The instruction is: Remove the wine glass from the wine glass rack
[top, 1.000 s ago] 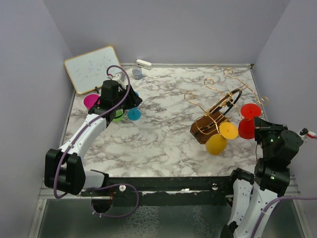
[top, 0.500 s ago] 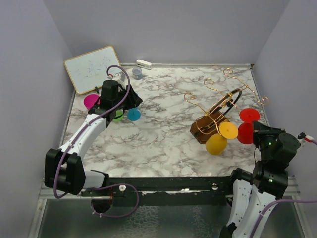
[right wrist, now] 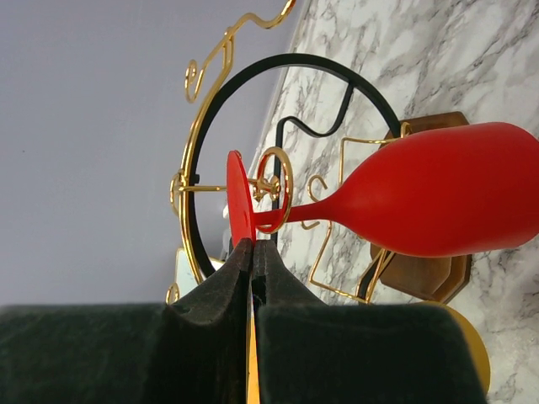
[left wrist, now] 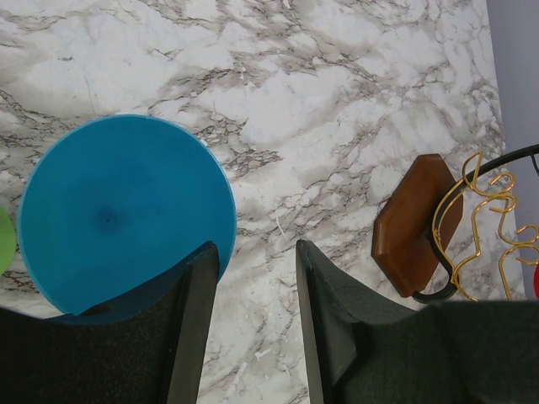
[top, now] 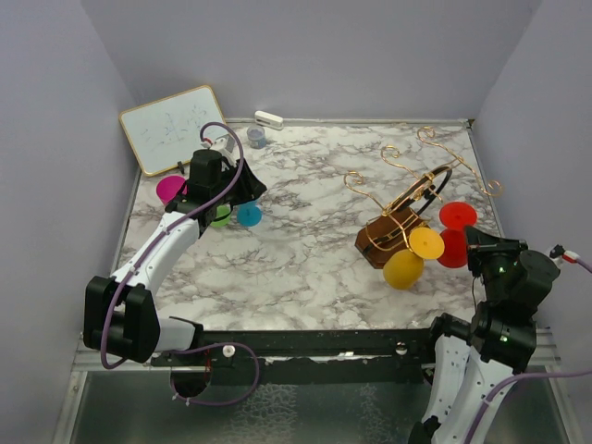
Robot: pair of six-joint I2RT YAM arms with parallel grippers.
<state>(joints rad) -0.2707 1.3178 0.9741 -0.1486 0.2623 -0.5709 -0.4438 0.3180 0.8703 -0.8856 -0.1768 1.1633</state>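
The red wine glass (right wrist: 438, 202) lies sideways, its stem passing through a gold spiral hook of the wine glass rack (right wrist: 199, 168). My right gripper (right wrist: 253, 246) is shut on the rim of the glass's flat red foot. From above, the red wine glass (top: 452, 248) hangs at the right side of the rack (top: 390, 233), with the right gripper (top: 472, 240) just beside it. My left gripper (left wrist: 257, 248) is open over bare marble next to a blue glass (left wrist: 126, 210), holding nothing. It is the left gripper (top: 242, 192) at the far left.
A yellow glass (top: 404, 268) hangs at the rack's near side. Blue (top: 250, 214), green (top: 222, 218) and pink (top: 170, 190) glasses stand under the left arm. A whiteboard (top: 173, 129), a white marker-like object (top: 269, 119) and a grey roll (top: 256, 137) sit at the back left.
The right gripper has drawn the red glass a little to the left and toward the near edge. The left arm has barely moved.
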